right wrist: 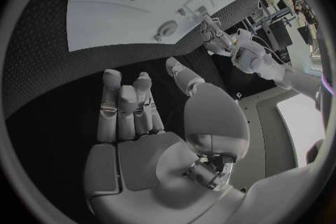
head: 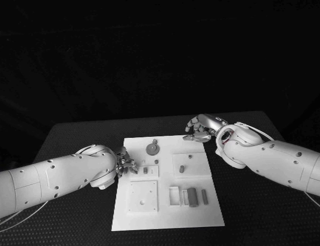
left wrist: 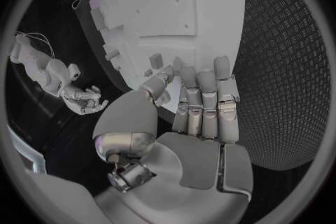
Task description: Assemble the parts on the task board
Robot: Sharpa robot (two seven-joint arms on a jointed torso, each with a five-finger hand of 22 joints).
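Presently, the greatest risk is judged to be the task board [head: 166, 220], at centre frame in the head view, being shoved across the black table [head: 71, 133] if the left hand [head: 126, 167], reaching over its left edge, presses sideways. A lesser risk is judged to be a small part near those fingers being knocked out of its seat. Whether that hand's fingertips [left wrist: 183, 75] are pinching a part cannot be told; the fingers are held close together. The right hand [head: 201, 128], at the board's upper right corner, is seen with fingers loosely curled, holding nothing. Two grey pegs [head: 192, 196] are lying beside the open trays at lower right; a round disc part [head: 153, 148] is sitting upper centre.
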